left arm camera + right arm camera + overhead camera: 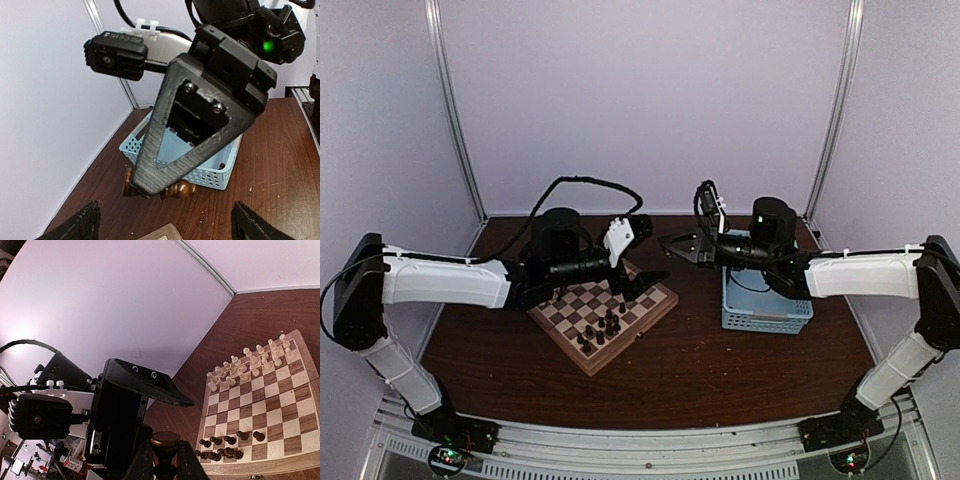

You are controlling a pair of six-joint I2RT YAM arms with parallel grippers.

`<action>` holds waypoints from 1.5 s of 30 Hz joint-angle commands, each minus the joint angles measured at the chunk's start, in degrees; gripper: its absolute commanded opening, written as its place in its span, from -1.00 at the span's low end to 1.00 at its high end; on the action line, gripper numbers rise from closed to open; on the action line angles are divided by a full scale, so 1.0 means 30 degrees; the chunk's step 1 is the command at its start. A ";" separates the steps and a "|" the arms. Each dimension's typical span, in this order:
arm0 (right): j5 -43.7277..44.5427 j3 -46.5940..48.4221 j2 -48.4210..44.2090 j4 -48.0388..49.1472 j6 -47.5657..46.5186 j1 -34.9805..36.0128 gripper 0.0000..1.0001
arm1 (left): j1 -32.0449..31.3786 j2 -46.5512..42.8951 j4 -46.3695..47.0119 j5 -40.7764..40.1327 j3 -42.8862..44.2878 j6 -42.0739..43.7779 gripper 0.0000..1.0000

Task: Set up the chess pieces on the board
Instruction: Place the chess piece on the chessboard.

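Note:
My right gripper (165, 462) is shut on a dark brown chess piece (165, 440) and holds it in the air between the board and the basket. The left wrist view shows that piece (195, 190) lying sideways in the right gripper's black fingers (165, 170). My left gripper (165, 225) is open and empty, facing the piece over the board's far right corner (161, 233). The board (655, 303) holds cream pieces (250, 365) in two rows on one side and dark pieces (225, 445) clustered on the other.
The light blue lattice basket (767, 312) stands right of the board, under the right arm; a small dark thing (221, 165) shows inside it. The left arm's black finger (135, 390) hangs close beside the held piece. Lilac walls enclose the brown table (720, 380).

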 commanded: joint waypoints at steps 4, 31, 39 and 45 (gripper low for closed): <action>-0.0656 -0.0245 0.0962 0.3120 0.1787 0.0144 -0.70 | 0.0066 0.0418 0.1222 0.0514 0.0713 0.0469 0.75; -0.0847 -0.0161 0.1850 0.3351 0.1829 0.0151 -0.62 | 0.0067 0.0507 0.1328 0.0266 0.0846 0.0660 0.00; -0.0406 -0.0394 0.1445 0.3043 0.1251 0.0141 -0.32 | 0.0068 0.0457 0.0651 -0.0463 0.0957 0.0183 -0.14; -0.0082 -0.0366 0.1083 0.2198 0.0600 0.0074 -0.18 | 0.0066 0.0490 0.0270 -0.0930 0.0998 -0.0368 -0.14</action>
